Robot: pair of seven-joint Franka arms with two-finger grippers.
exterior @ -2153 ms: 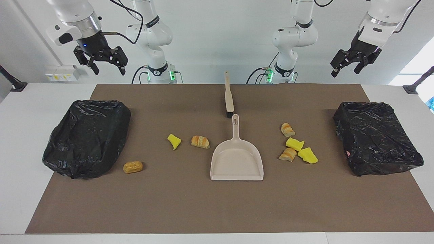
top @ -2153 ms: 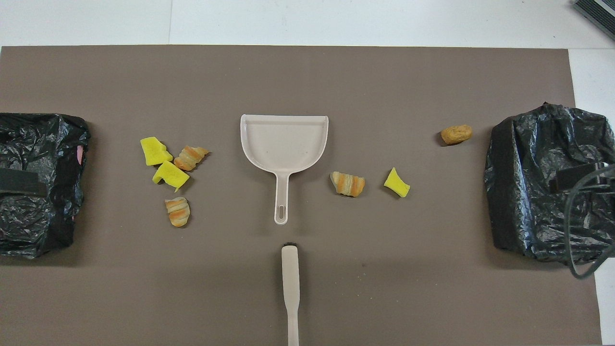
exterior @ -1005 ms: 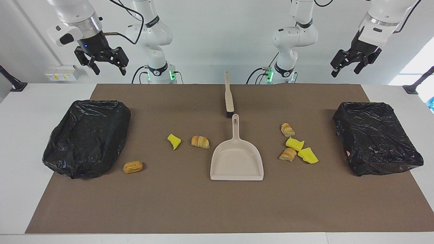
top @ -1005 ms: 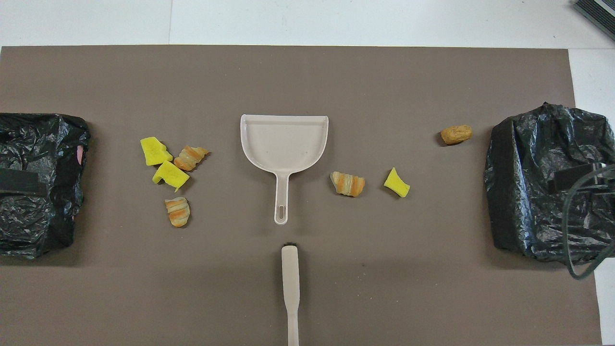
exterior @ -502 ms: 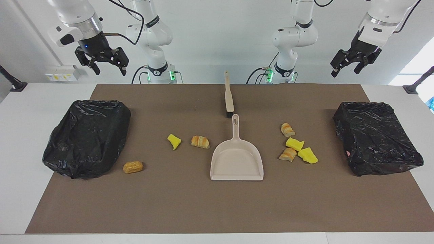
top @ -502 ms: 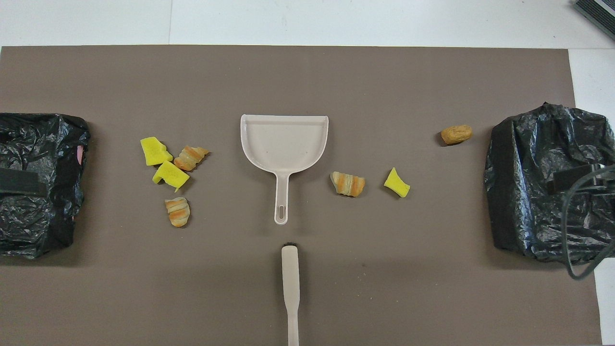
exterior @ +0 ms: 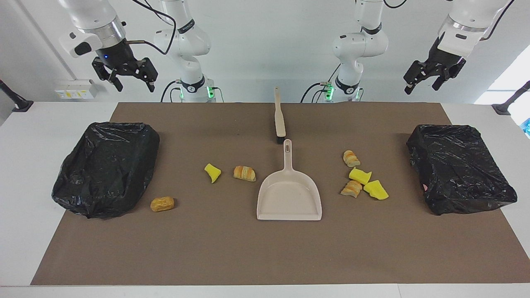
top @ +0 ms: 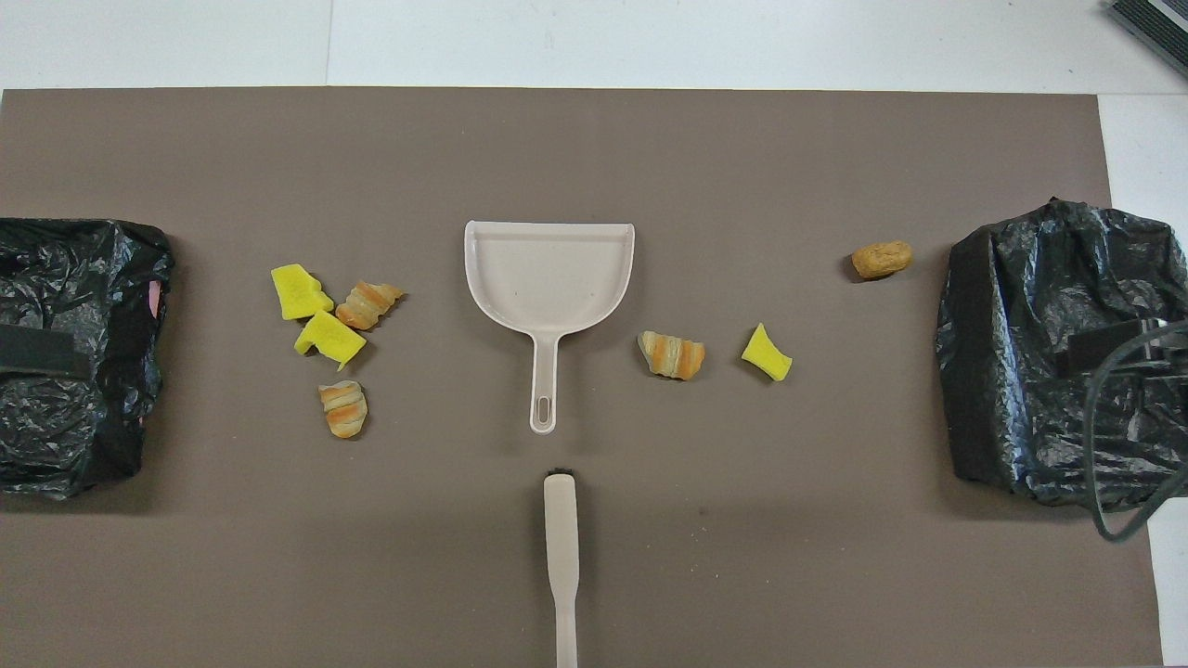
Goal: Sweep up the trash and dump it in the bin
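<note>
We judge sweep not begun: both end effectors, left (exterior: pixel 422 79) and right (exterior: pixel 131 77), open, empty, high above desk. Next: grasp brush (exterior: pixel 280 120) and dustpan (exterior: pixel 289 198); trash (exterior: pixel 244 173) beside dustpan.

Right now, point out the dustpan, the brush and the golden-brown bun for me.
dustpan (exterior: pixel 288 198): facing view, bare middle of its pan.
brush (top: pixel 561 520): overhead view, upper part of its beige body.
golden-brown bun (exterior: pixel 162 204): facing view, middle of its top.
</note>
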